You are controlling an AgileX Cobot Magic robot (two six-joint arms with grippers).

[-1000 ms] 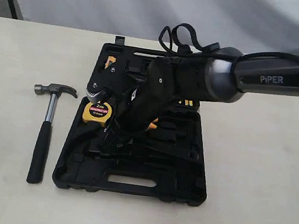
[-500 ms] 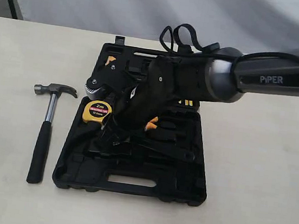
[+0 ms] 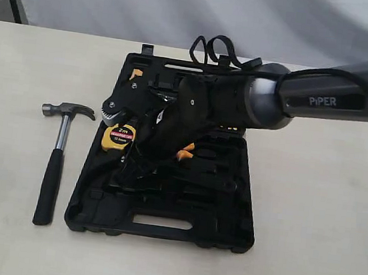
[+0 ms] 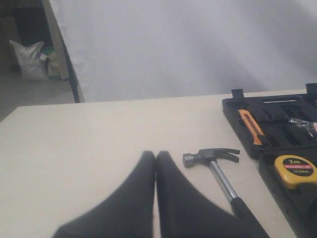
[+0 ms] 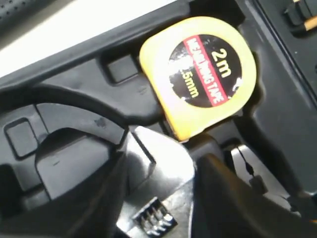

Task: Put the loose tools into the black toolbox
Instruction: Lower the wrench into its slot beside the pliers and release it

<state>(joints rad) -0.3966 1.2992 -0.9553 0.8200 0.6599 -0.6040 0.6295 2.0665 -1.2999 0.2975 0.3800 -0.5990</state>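
Note:
The black toolbox (image 3: 159, 232) lies open on the table. My right gripper (image 3: 128, 167) reaches down into its near half, beside the yellow tape measure. In the right wrist view the gripper (image 5: 163, 166) is open over the silver head of the adjustable wrench (image 5: 171, 181), low over a moulded recess of the toolbox (image 5: 74, 89). The claw hammer (image 3: 57, 155) lies on the table to the left of the box, its head away from me. My left gripper (image 4: 155, 154) is shut and empty, hovering short of the hammer (image 4: 218, 166). It is out of the exterior view.
A yellow tape measure (image 3: 119, 136) (image 5: 203, 69) sits in the box's left side. Orange-handled pliers (image 3: 185, 154) lie in the middle, partly under my right arm. An orange utility knife (image 4: 250, 126) rests in the far half. A grey backdrop stands behind the table.
My right arm has shifted a little left over the toolbox, its gripper opening a little wider. The hammer and the tape measure have stayed put.

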